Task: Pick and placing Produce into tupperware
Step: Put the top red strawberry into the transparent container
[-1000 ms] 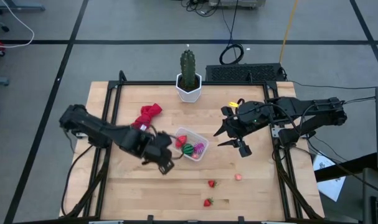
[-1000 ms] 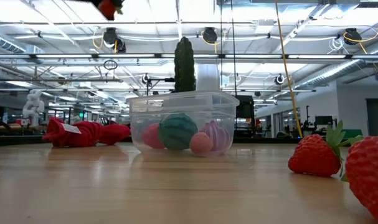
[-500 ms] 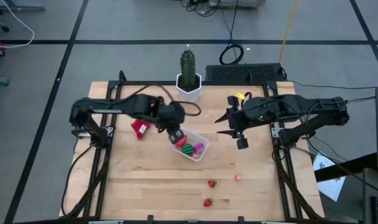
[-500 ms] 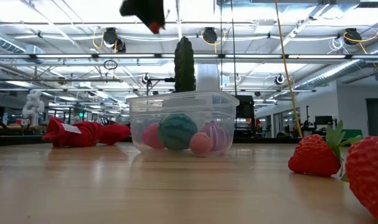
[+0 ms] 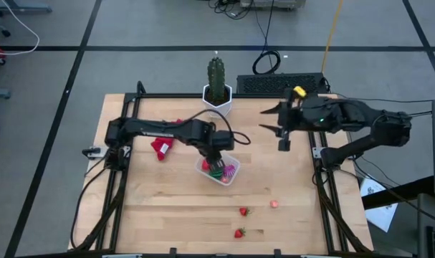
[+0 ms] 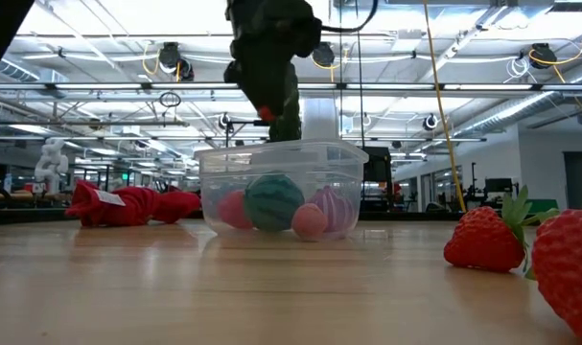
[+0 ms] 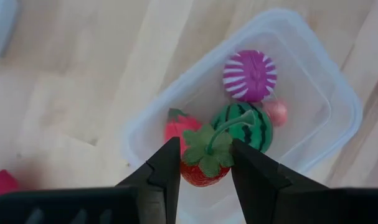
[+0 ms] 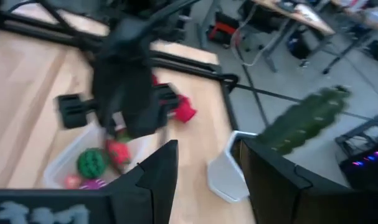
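My left gripper hangs over the clear tupperware, shut on a small red strawberry with a green leafy top. In the tub lie a green striped ball, a purple striped ball, a red piece and a pink bit. Two more strawberries and a pink bit lie on the table near its front edge. My right gripper is raised at the far right, open, with nothing between its fingers. My left gripper pinches the strawberry's red body between its two fingers, one on each side. The fingers come from above and point steeply down. The strawberry is clear of the table, leaves upward, just above the tub's open top.
A red cloth lies left of the tub. A green cactus in a white pot stands at the far edge. Black frame rails run along the table's left and right sides.
My left gripper has swung from the near left of the tub toward the table's far edge and then right, carrying the strawberry, and has come down over the tub. My right gripper has drawn back up and toward the far right, turning as it went.
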`<state>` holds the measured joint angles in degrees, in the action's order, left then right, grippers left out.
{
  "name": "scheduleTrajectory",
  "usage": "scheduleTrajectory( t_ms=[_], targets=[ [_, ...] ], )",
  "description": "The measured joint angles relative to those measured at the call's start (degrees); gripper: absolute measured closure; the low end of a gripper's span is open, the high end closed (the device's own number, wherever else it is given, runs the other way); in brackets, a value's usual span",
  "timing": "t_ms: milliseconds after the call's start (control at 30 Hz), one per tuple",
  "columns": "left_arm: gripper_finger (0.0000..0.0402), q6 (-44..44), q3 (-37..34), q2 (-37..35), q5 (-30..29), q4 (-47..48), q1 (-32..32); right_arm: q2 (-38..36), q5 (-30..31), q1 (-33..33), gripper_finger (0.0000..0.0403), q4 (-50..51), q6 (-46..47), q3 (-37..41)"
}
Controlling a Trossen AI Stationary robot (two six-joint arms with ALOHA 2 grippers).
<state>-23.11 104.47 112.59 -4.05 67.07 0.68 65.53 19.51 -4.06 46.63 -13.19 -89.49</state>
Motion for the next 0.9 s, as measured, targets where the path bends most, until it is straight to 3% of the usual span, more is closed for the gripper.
scheduleTrajectory(
  t_ms=[233, 533, 900],
  targets=[
    [0.0282, -1.5, 0.0, 3.0, 2.8, -6.0, 2.7, -3.7, 1.5, 2.3, 0.0238, 0.1, 0.0, 0.0],
    [0.0281, -3.2, 0.0, 6.4, 2.7, -6.1, 3.9, -5.5, 1.6, 3.0, 0.0238, 0.3, 0.0, 0.0],
    [0.0281, -4.2, -0.9, 6.4, -2.0, -8.1, 3.0, -5.5, 1.5, 3.0, 0.0238, 1.4, 0.4, 0.0]
  ],
)
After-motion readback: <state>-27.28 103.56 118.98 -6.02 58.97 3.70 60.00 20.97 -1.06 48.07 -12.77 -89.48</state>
